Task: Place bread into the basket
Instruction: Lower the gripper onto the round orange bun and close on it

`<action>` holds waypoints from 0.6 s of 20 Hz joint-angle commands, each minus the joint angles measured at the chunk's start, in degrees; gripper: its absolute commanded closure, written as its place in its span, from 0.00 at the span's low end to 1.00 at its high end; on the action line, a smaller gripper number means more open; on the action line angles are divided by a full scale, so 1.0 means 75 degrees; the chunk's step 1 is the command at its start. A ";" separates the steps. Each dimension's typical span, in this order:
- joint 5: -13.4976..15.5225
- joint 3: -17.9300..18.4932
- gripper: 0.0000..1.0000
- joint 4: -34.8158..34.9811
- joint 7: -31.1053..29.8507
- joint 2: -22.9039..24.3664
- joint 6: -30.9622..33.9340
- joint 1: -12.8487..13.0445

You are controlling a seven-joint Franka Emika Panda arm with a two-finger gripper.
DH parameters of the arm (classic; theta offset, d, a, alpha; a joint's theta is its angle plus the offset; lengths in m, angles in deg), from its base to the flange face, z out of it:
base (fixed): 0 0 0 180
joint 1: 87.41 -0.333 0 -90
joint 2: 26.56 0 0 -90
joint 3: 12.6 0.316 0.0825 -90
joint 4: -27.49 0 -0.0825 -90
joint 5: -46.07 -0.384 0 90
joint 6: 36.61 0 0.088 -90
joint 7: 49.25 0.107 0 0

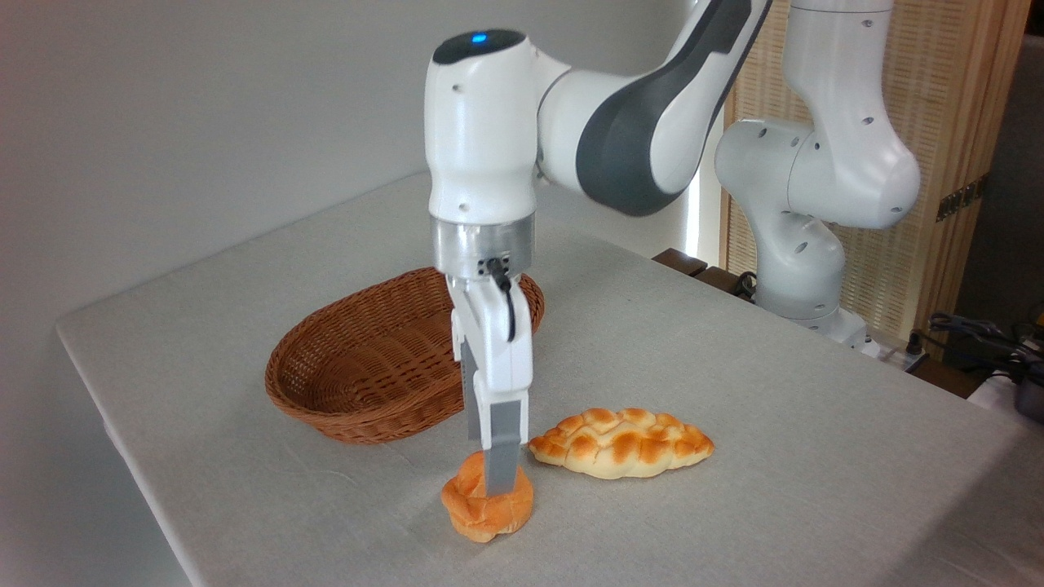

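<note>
A white and grey robot arm (620, 122) is seen reaching down from the upper right over a bench (775, 424) covered in pale grey cloth. The gripper (496, 481) is pointed straight down at the front of the bench and is open at the bread (477, 509), a small round orange-golden bun with a knotted top. One grey finger (502, 461) is seen in front of the bun; the other finger is partly seen above and behind it. The bun rests on the cloth.

The basket (359, 383), an oval brown woven wicker one with low sides, is set behind and to the left of the bun, near but apart from it. Nothing is seen inside the visible part of the basket; its right end is partly hidden by the arm's wrist.

A braided loaf (624, 442), longer and paler with browned patches, is laid flat on the cloth just to the right of the bun, apart from it and from the basket.

The arm's base (803, 277) is mounted at the far right edge of the bench. A slatted wooden screen (938, 147) is seen behind it, and dark cables (971, 334) are gathered at the far right.
</note>
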 commanded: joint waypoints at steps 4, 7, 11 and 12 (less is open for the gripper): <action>-0.0912 0.0000 0.28 -0.0023 0.0101 -0.0545 -0.0649 0.0105; -0.0961 0.0000 0.61 -0.0023 0.0089 -0.0545 -0.0638 0.0105; -0.0961 0.0000 0.61 -0.0024 0.0077 -0.0545 -0.0638 0.0105; -0.0961 0.0000 0.61 -0.0035 0.0077 -0.0545 -0.0638 0.0105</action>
